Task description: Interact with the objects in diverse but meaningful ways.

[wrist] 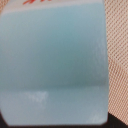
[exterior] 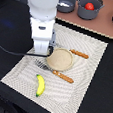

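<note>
Carton (wrist: 52,65), pale blue, fills the wrist view over the woven placemat (exterior: 86,71); whether the hand grips it I cannot tell. Nearest lies the banana (exterior: 39,85), then a tan plate (exterior: 60,58); farthest, the tomato (exterior: 89,6) in a grey pot (exterior: 89,13).

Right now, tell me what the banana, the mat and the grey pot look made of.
Banana: likely plastic, smooth uniform yellow. Mat: woven fabric or straw, beige, with a visible weave in the wrist view. Grey pot: plastic or metal; the matte dark finish leaves it open.
</note>
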Controlling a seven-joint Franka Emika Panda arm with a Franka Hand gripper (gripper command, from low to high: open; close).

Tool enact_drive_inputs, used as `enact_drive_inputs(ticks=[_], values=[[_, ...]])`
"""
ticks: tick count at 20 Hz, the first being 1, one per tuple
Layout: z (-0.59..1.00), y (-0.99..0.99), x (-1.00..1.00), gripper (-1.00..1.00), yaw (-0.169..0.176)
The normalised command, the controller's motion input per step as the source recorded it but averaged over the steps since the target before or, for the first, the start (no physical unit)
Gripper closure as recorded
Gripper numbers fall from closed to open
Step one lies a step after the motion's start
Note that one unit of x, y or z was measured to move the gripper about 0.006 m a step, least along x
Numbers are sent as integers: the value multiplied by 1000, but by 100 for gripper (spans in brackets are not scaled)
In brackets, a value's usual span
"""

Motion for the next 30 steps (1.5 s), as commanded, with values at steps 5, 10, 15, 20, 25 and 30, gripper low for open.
enact_drive_inputs(ticks=[5, 10, 15, 20, 25, 30], values=[[-115, -1, -249, 100, 12], [89, -2, -129, 100, 3], [0, -28, -213, 100, 12], [-11, -14, -197, 100, 9], [551, 133, -94, 100, 19], [1000, 418, -152, 100, 43]])
